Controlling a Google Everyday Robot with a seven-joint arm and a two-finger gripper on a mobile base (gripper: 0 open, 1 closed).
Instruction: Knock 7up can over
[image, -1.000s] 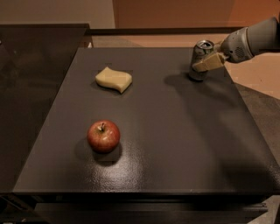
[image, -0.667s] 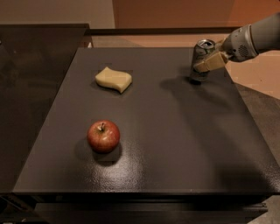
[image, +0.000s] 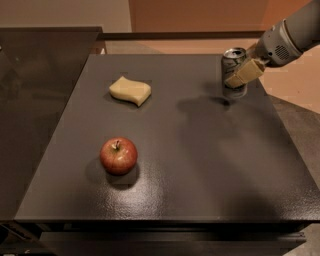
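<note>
We see the arm slant in from the upper right, its gripper (image: 243, 74) low over the far right corner of the table (image: 200, 165). We can read no writing on the 7up can (image: 231, 59). The gripper touches the upright can's side; the gripper is shut. A sponge (image: 130, 91) and an apple (image: 118, 156) sit well to its left.

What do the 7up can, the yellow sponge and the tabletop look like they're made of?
The 7up can: thin metal, likely aluminium, going by its shiny silver rim; the gripper is at its side, near the table's far right corner. The yellow sponge: probably soft foam, matte, with a wavy edge. The tabletop: dark, finely textured, slight sheen; coated metal or laminate, unclear.
</note>
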